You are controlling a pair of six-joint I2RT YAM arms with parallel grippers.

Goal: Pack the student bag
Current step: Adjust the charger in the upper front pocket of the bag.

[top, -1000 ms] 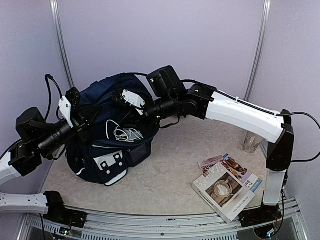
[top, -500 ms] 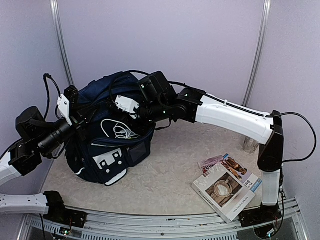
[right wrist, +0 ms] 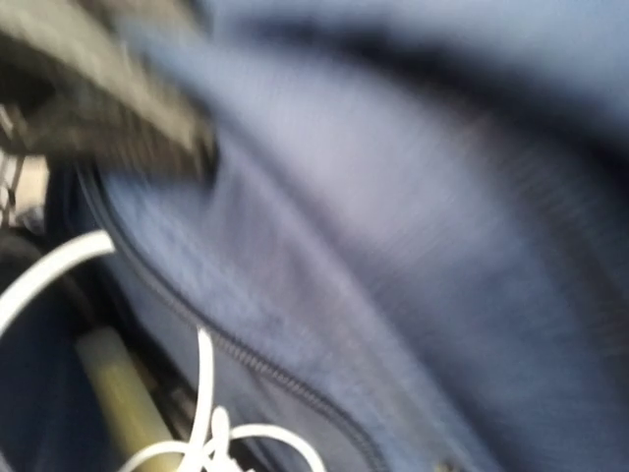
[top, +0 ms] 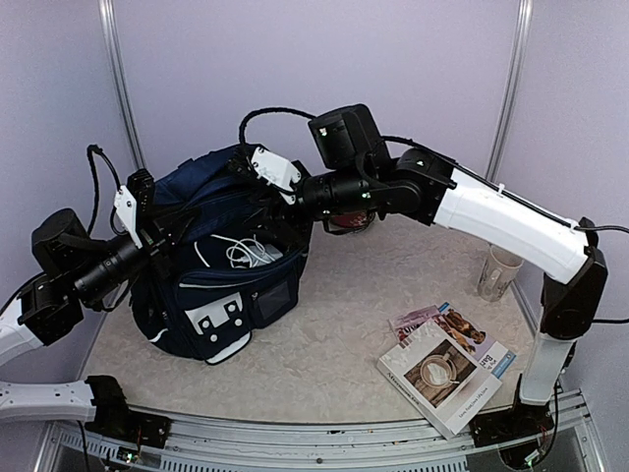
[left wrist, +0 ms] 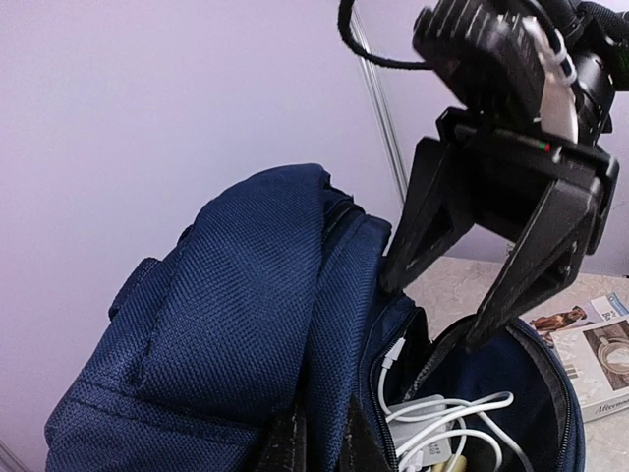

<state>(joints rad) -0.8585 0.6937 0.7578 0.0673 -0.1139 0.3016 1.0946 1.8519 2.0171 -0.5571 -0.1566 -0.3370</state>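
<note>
Apparently the packing is partly done. The student bag (top: pixel 221 285) stands on the desk (top: pixel 324 344) directly under both tools, with its main mouth unzipped and facing up. The left tool (left wrist: pixel 316 444) is clamped on the navy fabric of the bag's rim, on the side away from the right tool, and so it holds the mouth wide. The right tool (left wrist: pixel 437 310) hangs just above the mouth, with its fingers apart and nothing between them. Below it, inside the bag, lie a white cable (top: pixel 241 254) in loose loops and a white charger block (left wrist: pixel 423 411); I judge these as already packed. The right wrist view is blurred: it shows lining, a zipper line, the cable and a pale yellowish thing that I cannot name.

What is left, in my judgement, is this. A paperback book (top: pixel 447 372) with a coffee cup on its cover lies on the desk well apart from the right tool, toward the base of its arm. A thin booklet (top: pixel 432 320) lies partly under it. A pale cup (top: pixel 499 272) stands behind them, also well apart from the bag; whether it belongs inside I cannot tell. The zipper is not yet closed.
</note>
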